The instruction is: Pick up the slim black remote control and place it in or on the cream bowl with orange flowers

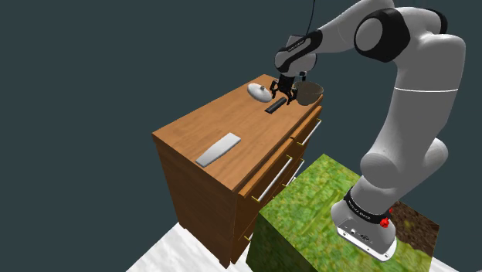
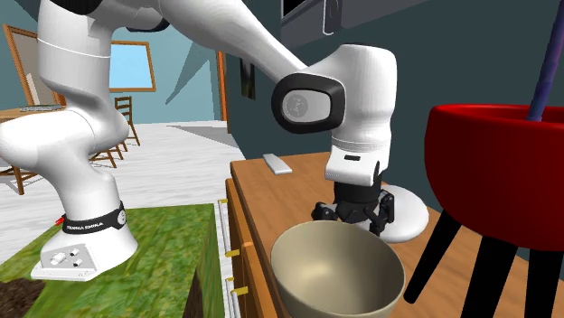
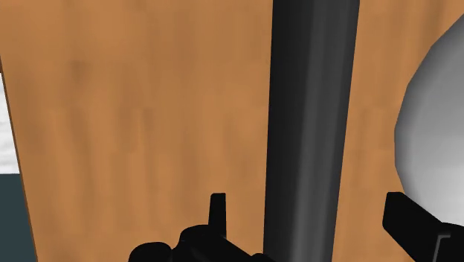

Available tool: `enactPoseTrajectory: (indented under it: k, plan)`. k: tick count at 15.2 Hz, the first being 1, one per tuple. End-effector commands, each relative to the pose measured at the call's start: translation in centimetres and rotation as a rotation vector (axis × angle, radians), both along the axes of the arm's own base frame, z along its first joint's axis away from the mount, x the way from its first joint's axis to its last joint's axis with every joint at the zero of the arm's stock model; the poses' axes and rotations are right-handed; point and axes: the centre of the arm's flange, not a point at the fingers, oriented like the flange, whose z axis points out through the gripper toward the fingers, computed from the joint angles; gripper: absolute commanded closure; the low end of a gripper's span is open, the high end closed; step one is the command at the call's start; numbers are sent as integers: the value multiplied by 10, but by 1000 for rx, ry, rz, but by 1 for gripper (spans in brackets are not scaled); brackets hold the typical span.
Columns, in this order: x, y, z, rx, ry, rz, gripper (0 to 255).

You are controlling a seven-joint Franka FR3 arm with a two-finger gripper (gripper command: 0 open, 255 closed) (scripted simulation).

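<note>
A slim black remote lies on the wooden dresser top, near its far end. Just above it hangs my gripper, open. In the wrist view the remote runs lengthwise between the two black fingers, which stand apart on either side without touching it. The bowl is plain beige here and stands at the dresser's corner, right beside the gripper. In the second exterior view the bowl is empty and sits in front of the gripper.
A white domed object lies close to the remote on the side away from the bowl. A flat grey slab rests near the dresser's other end. A red pot on black legs stands beside the dresser.
</note>
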Motion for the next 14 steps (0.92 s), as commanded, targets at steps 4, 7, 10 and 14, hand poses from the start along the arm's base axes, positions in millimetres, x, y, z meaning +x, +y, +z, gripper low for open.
enactPoseTrajectory:
  k: [4,7,10,14]
  plan:
    - [0,1,-1,1,1,2,255]
    - [0,1,-2,1,1,2,255]
    - [-2,0,-3,1,1,1,255]
    - [0,1,5,1,1,2,255]
